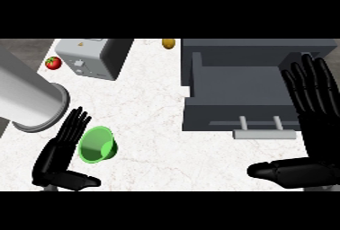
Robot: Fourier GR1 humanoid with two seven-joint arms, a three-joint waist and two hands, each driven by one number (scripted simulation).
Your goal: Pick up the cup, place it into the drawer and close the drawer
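Both of my black hands fill the lower part of the view, fingers straight and spread, holding nothing. My left hand [61, 155] lies low at the left with its thumb stuck out toward the middle; the bright green plastic cup [97, 144] stands upright just beside those fingers, on their right, its open mouth facing up (whether a fingertip touches its rim, I cannot tell). My right hand [309, 121] stands at the far right, fingers pointing away from me, overlapping the right wall of the open dark grey drawer [219, 85], whose pale bar handle [263, 133] sits just left of my palm. Beyond my left hand rests a large grey metal cylinder [30, 101], then a silver toaster [90, 58] and a red tomato [53, 63] on the white marble counter [156, 112].
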